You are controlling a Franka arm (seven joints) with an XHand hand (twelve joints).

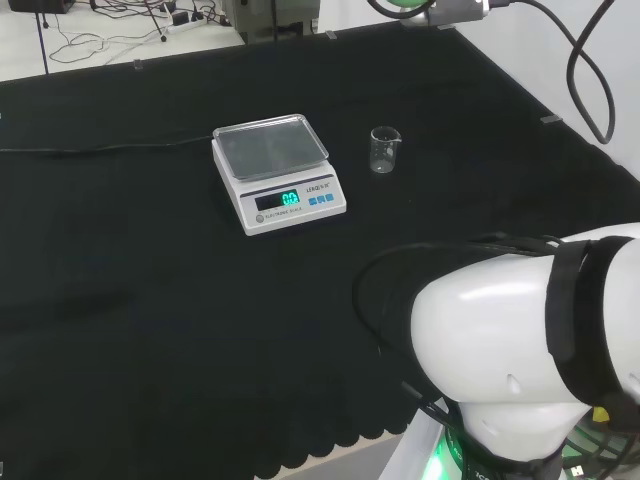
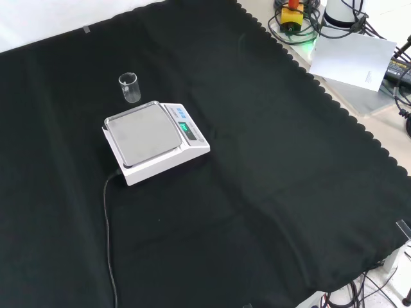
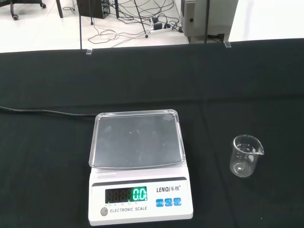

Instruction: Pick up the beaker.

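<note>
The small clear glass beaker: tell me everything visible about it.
The small clear glass beaker is a short cylinder with a pour spout at its rim and faint markings on its wall. It looks empty and stands upright on the black cloth, apart from the white electronic scale, to its right in the head view. Nothing touches it but the cloth.

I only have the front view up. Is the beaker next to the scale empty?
Observer: In the wrist view the beaker looks empty, clear down to its base.
Operator: Which way does its spout face?
Observer: Away from the scale, on the side of the rim opposite it.
Operator: Where is the arm?
Observer: In the head view a white arm link sits at the lower right, well apart from the beaker.
</note>
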